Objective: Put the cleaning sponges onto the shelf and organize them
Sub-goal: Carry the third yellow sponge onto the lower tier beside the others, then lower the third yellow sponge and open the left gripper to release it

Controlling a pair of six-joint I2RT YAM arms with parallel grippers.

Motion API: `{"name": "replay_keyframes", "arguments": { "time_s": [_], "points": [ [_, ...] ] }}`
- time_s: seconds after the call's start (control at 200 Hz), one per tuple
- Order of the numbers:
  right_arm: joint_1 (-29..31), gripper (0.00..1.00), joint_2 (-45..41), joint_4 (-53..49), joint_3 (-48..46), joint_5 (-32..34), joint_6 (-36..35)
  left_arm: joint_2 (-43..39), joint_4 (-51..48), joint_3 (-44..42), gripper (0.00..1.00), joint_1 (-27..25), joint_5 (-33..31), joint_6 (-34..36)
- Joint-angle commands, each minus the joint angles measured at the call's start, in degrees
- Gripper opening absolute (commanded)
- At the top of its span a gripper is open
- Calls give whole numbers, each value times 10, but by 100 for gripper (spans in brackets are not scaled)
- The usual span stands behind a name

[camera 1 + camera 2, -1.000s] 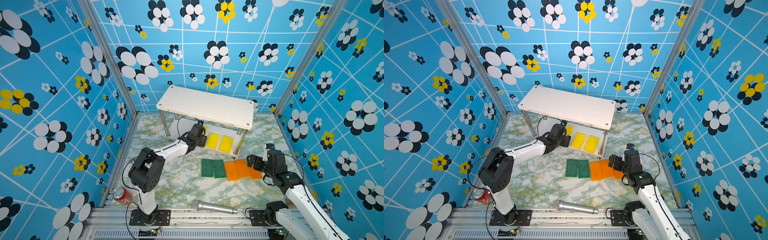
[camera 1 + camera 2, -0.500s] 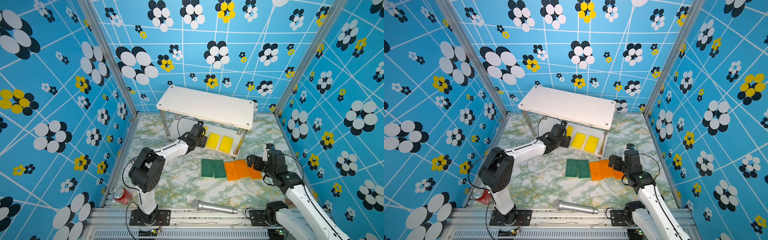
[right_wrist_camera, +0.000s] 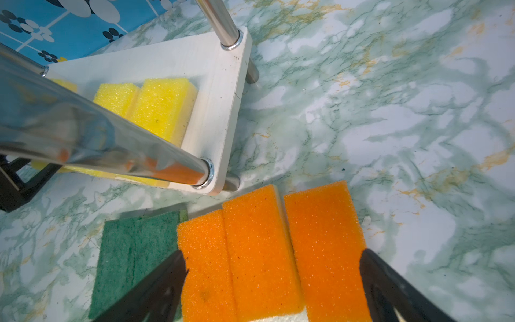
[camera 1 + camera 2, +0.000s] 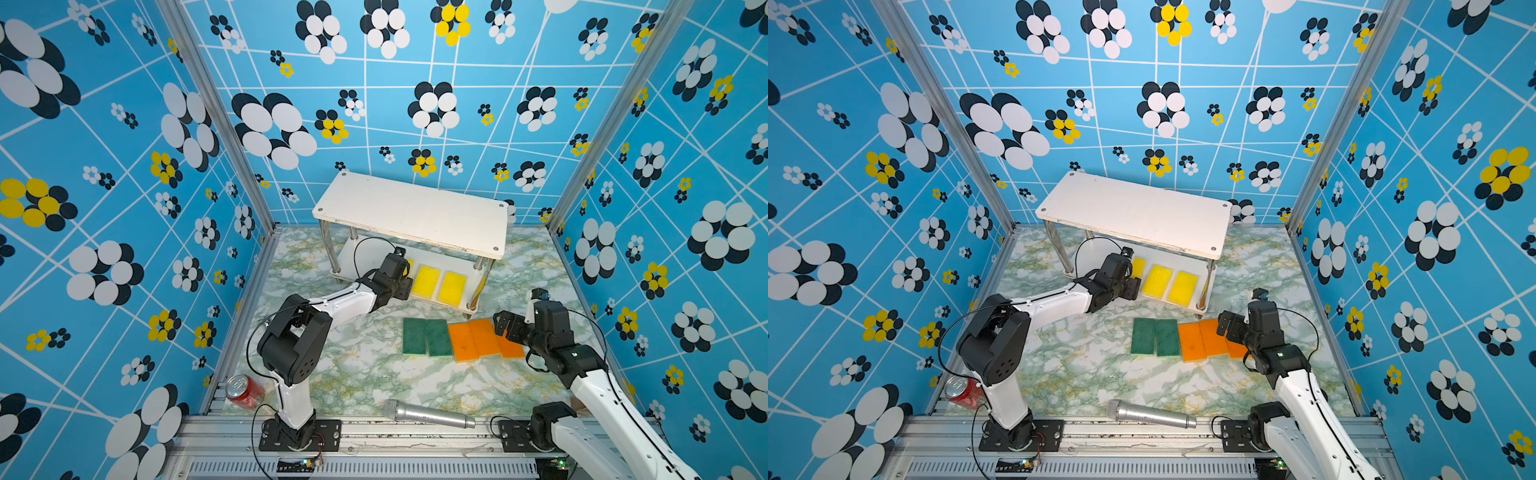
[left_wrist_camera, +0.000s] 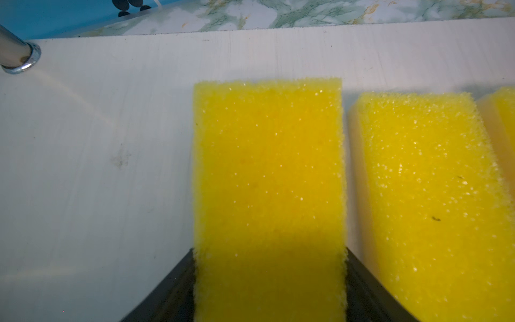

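Now: left hand clamped on a yellow sponge at the shelf, right hand wide open over the orange ones

- Tabletop (image 4: 365, 374): marble-pattern surface that carries everything.
- Shelf (image 4: 411, 208): stands at the back centre, upright on its metal posts. All yellow sponges are on or over its lower board (image 5: 111, 139).
- Left hand (image 4: 405, 286): reaches in between the two boards from the front left. Its fingers (image 5: 172, 290) press both long edges of the third yellow sponge (image 5: 269, 181), so it is gripped. Can't tell whether that sponge rests on the board or sits just above it.
- Right hand (image 4: 505, 326): jaws spread wide, nothing held. They straddle the orange row from above.
- Microphone (image 4: 428, 414): lies at the front edge.
- Can (image 4: 243, 390): red, front left corner, beside the left arm's base.
- Other yellow sponges (image 4: 428, 280): two, flat, side by side, just beside the gripped one.
- Green sponges (image 4: 426, 336): two, touching, on the tabletop in front of the shelf.
- Orange sponges (image 4: 473, 340): three in a row, touching the green pair.
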Motion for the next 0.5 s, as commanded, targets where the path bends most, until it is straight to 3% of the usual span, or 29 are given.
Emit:
{"name": "replay_keyframes", "arguments": {
  "time_s": [0.0, 0.495],
  "points": [
    [-4, 99, -1, 2, -7, 8, 5, -6, 10, -5, 74, -1, -6, -7],
    [-4, 99, -4, -1, -7, 10, 4, 8, 6, 5, 76, -3, -6, -14]
  ]
}}
